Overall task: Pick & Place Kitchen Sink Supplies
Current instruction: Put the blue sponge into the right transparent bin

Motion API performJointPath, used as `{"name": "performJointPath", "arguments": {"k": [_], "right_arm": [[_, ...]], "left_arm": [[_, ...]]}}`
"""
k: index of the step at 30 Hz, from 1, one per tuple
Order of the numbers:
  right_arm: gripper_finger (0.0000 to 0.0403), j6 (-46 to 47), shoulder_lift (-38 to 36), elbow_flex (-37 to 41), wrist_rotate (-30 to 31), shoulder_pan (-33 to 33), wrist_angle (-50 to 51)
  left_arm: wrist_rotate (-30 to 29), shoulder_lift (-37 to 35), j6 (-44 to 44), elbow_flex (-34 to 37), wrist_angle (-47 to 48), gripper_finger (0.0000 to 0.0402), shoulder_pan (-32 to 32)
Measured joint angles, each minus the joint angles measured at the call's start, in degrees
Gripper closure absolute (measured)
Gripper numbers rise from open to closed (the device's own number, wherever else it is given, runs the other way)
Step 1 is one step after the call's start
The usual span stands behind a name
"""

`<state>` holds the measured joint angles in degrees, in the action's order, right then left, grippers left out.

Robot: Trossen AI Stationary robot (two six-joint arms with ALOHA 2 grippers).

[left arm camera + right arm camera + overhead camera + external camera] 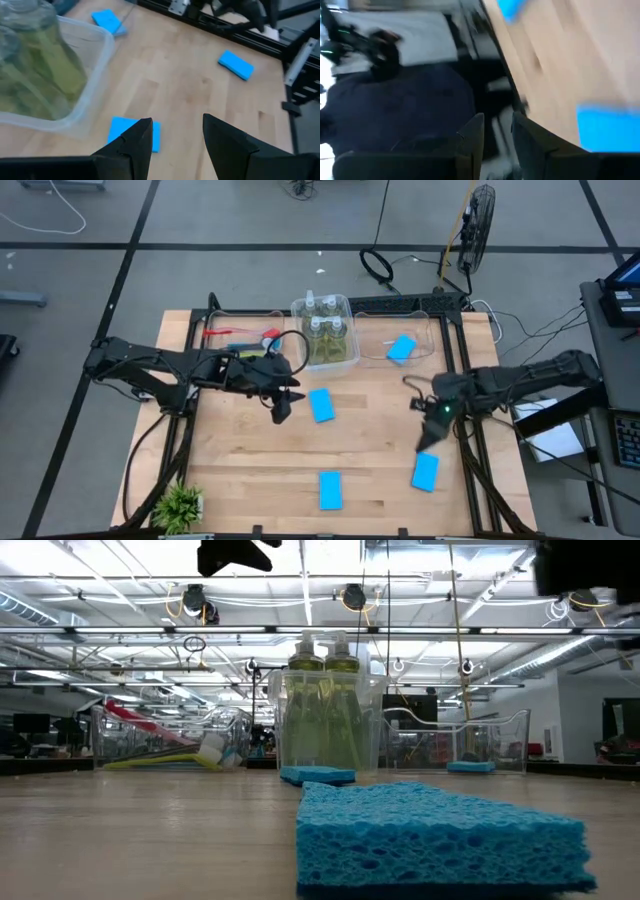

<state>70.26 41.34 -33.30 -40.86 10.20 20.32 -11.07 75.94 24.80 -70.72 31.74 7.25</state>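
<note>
Three blue sponges lie flat on the wooden table: one mid-table (321,405), one near the front (330,490), one at the front right (425,472). A fourth sponge (401,348) lies in the right clear bin. Bottles of yellow-green liquid (325,330) stand in the middle bin, and brushes (240,338) lie in the left bin. My left gripper (283,408) is open and empty, raised just left of the mid-table sponge (131,134). My right gripper (430,435) is open and empty, raised just above the front-right sponge (607,127).
Three clear bins (430,330) stand in a row along the table's far edge. A small green plant (180,505) sits at the front left corner. In the low view the nearest sponge (440,840) fills the foreground. Bare wood lies between the sponges.
</note>
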Motion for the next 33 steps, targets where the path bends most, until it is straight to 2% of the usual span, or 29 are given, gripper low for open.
{"name": "performJointPath", "arguments": {"k": [5, 10, 16, 24, 29, 33], "right_arm": [[0.0316, 13.47, 0.00, 0.00, -0.20, 8.90, 8.63], [0.0316, 24.00, 0.02, 0.00, 0.76, 14.90, 13.20], [0.0312, 29.94, 0.04, 0.00, 10.80, 20.00, 13.37], [0.0251, 34.30, 1.50, 0.00, 20.05, 24.95, 15.06], [0.0206, 40.78, 4.23, 0.00, 20.06, 28.02, 16.91], [0.0190, 47.60, 7.45, 0.00, 22.33, 30.59, 17.25]], "left_arm": [[-2.28, 0.00, 0.17, 0.00, 0.01, 0.0227, 0.00], [-2.54, 0.00, 0.17, 0.00, 0.01, 0.0227, 0.00], [-2.56, 0.00, 0.15, 0.02, 0.01, 0.0227, 0.00], [-2.60, 0.00, -0.61, 0.02, 0.01, 0.0227, -0.04], [-2.67, 0.00, -2.10, 0.02, 0.01, 0.0227, -0.04], [-4.66, 0.00, -2.65, 0.02, 0.03, 0.0227, -0.04]]}}
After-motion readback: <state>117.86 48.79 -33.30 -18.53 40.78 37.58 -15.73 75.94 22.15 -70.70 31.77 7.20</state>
